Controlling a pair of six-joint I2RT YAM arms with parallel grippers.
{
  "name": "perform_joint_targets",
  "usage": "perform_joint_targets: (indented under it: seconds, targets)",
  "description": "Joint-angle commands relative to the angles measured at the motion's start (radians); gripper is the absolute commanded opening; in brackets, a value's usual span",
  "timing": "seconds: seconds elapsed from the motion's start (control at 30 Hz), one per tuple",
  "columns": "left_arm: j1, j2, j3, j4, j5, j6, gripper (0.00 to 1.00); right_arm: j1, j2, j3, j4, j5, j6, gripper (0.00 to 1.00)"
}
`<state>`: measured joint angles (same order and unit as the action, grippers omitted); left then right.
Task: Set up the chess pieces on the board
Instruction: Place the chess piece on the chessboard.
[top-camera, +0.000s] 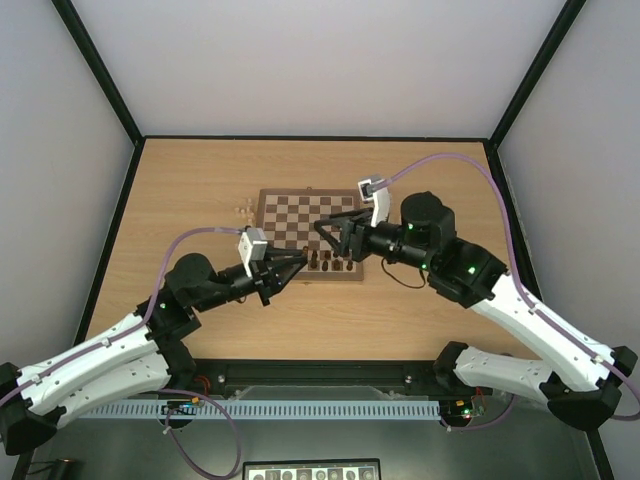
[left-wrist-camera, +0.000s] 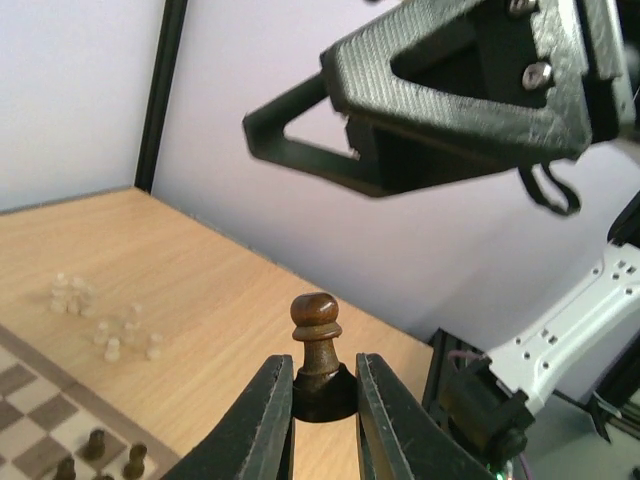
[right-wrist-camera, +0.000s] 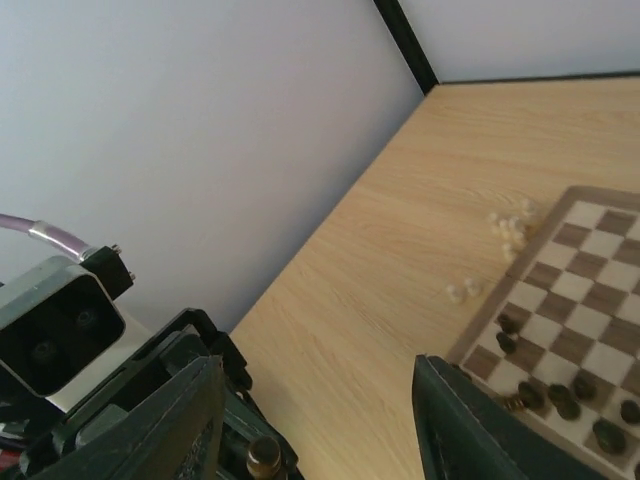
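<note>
My left gripper (left-wrist-camera: 323, 385) is shut on a dark brown pawn (left-wrist-camera: 318, 355), gripped at its base and held upright above the table. In the top view this gripper (top-camera: 300, 262) is at the near edge of the board (top-camera: 310, 205), by a row of dark pieces (top-camera: 326, 264). My right gripper (right-wrist-camera: 320, 420) is open and empty, hovering close above the left one (top-camera: 325, 235); the pawn's top shows below it (right-wrist-camera: 263, 457). Several pale pieces (top-camera: 243, 210) lie loose on the table left of the board.
The board (right-wrist-camera: 585, 215) has its far squares bare, with dark pieces (right-wrist-camera: 560, 395) gathered near its near edge. Pale pieces (right-wrist-camera: 512, 228) lie off its corner and also show in the left wrist view (left-wrist-camera: 100, 320). Black frame posts and white walls enclose the tabletop (top-camera: 190, 190).
</note>
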<state>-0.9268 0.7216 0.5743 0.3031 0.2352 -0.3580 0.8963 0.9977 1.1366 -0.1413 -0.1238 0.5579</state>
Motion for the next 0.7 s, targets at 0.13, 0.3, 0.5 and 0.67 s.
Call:
perform_joint_targets:
  seconds: [0.13,0.3,0.5,0.67]
  targets:
    - [-0.064,0.033,0.061,-0.236,0.074,-0.048,0.17,-0.062,0.013,0.101,-0.471,-0.197,-0.054,0.47]
    - [-0.105,0.025,0.126,-0.361,0.137,-0.080,0.17,-0.089,0.008,0.086,-0.536,-0.373,-0.067,0.46]
    - [-0.126,0.022,0.161,-0.469,0.197,-0.085,0.18,-0.092,0.011,-0.008,-0.518,-0.541,-0.055,0.45]
    - [-0.139,0.019,0.138,-0.523,0.218,-0.071,0.19,-0.101,-0.001,-0.074,-0.421,-0.675,0.008,0.41]
